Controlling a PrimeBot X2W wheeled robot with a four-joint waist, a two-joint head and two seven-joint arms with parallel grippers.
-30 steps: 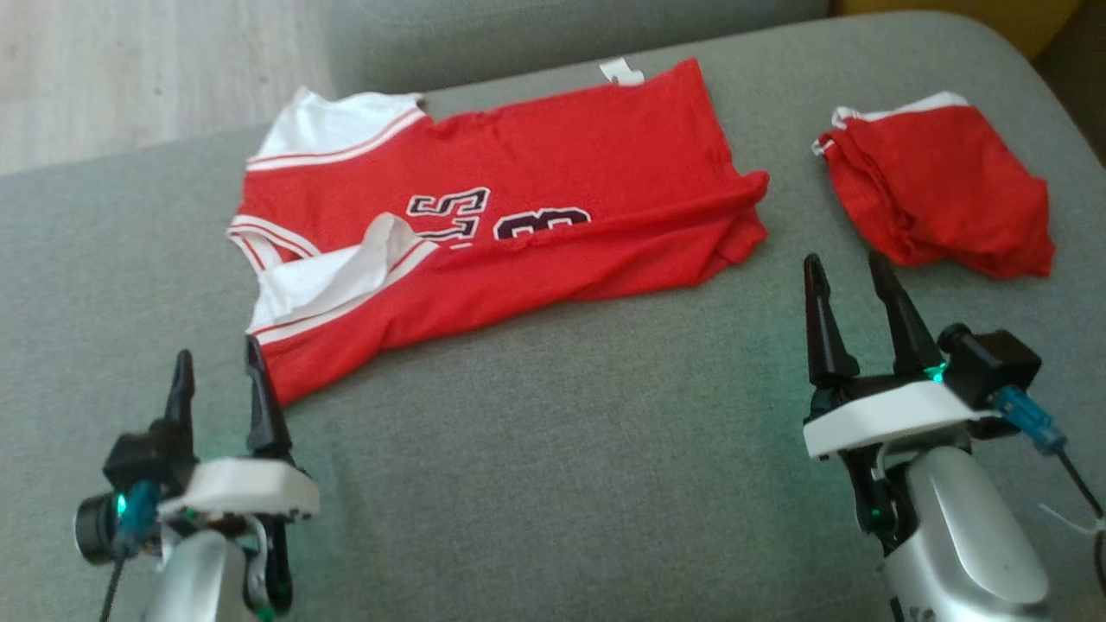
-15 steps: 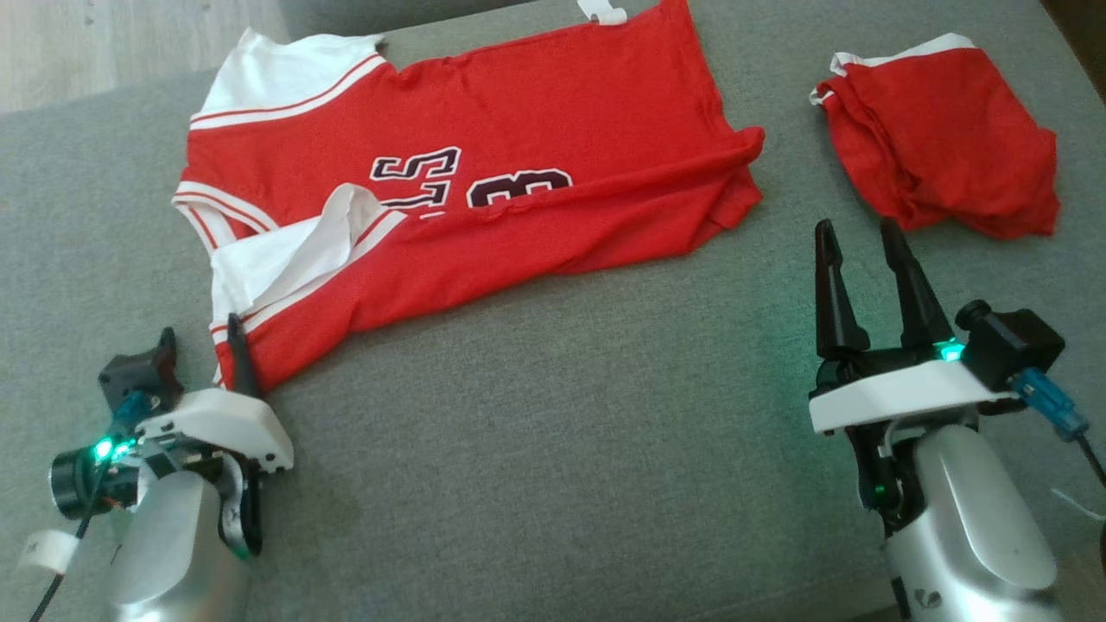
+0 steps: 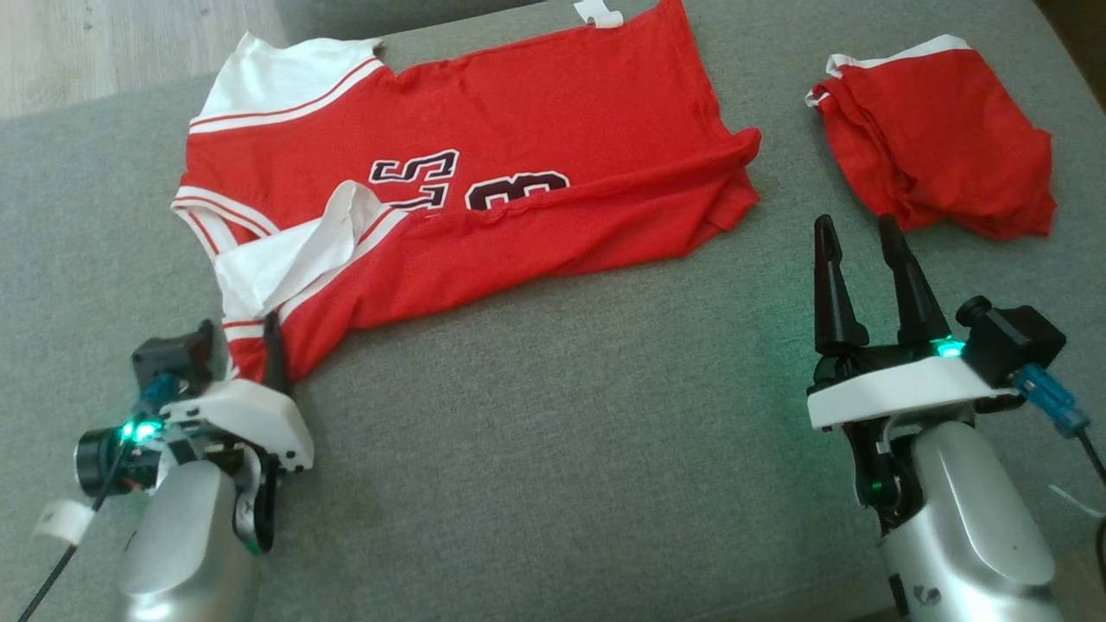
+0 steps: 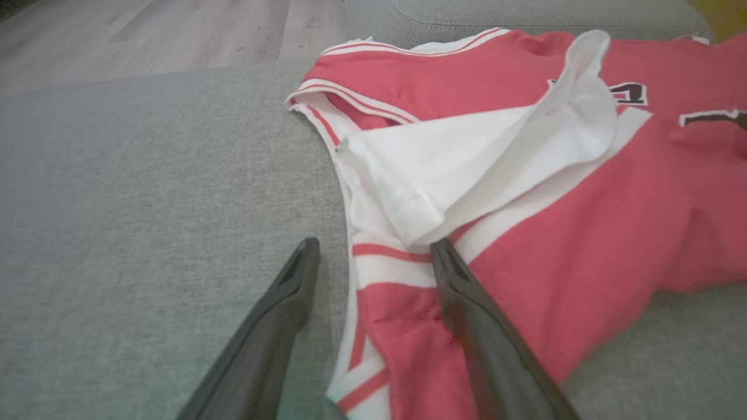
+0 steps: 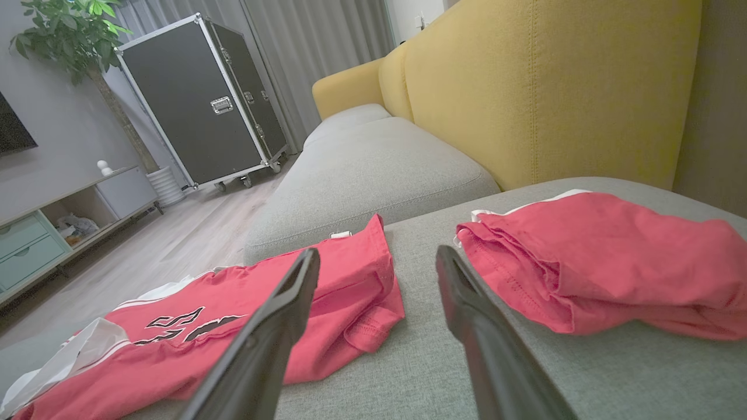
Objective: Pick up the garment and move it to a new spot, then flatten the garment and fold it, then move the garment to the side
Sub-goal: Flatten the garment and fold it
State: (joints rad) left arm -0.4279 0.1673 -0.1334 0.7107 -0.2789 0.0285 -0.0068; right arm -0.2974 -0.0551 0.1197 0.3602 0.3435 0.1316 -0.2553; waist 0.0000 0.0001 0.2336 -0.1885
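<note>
A grey sofa seat point(image 3: 562, 432) carries the work. The red-and-white jersey point(image 3: 536, 130) lies spread across its far side, numbers up. Its near long edge is doubled over and a white sleeve flap point(image 3: 311, 250) is turned back on the chest. A smaller red garment point(image 3: 942, 138) sits bunched well apart at the far right.

Your left gripper point(image 4: 373, 248), jaws wide and holding nothing, straddles the jersey's striped near-left corner, one finger on bare cushion and the other over red cloth. Your right gripper point(image 3: 855, 225), equally wide and empty, hovers over bare cushion near both garments.

Expect a thin, limp, light knit that drapes and slides on itself. Pinch through both layers at the striped corner, where the trim should give some bite. Take a matching corner with the other arm so it does not bunch.

Against a second ago, the left gripper has come down from just above onto that corner. The head camera has shifted too, and the right gripper holds its place.
</note>
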